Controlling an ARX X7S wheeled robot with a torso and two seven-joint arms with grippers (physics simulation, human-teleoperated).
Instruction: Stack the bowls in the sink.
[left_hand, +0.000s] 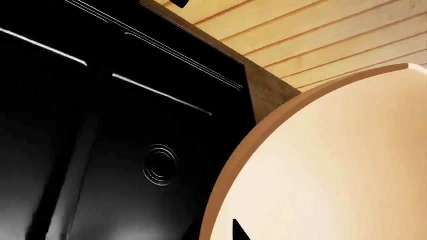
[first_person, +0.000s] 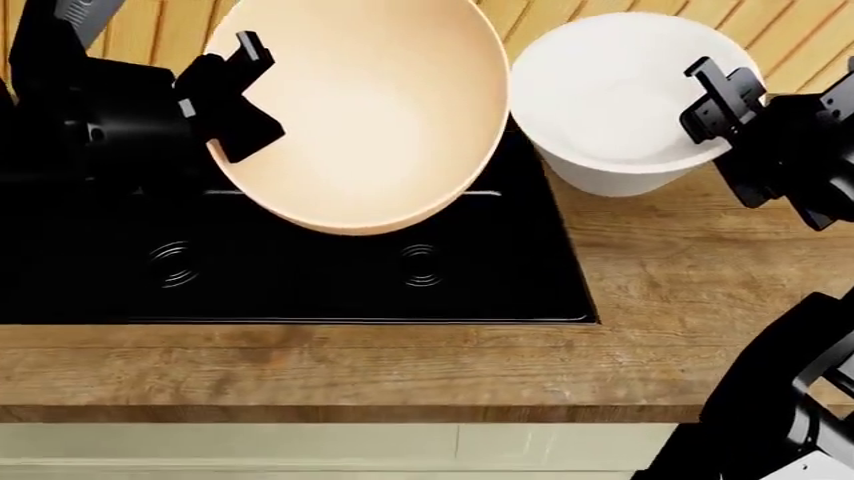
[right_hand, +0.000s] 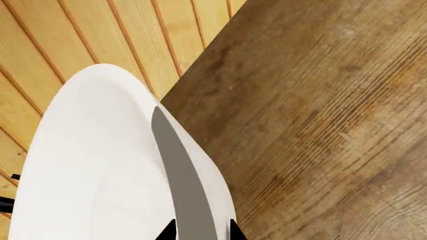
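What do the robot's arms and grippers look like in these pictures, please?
Both arms are matte black and blocky. The left gripper and right gripper have short, angular black fingers. A pale grey segment shows at the head view's lower right. No cables or markings are visible.

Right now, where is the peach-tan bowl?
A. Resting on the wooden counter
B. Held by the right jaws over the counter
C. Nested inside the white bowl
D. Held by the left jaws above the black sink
D: in the head view the left gripper clamps the rim of the peach-tan bowl, which hangs tilted over the sink, apart from the white bowl.
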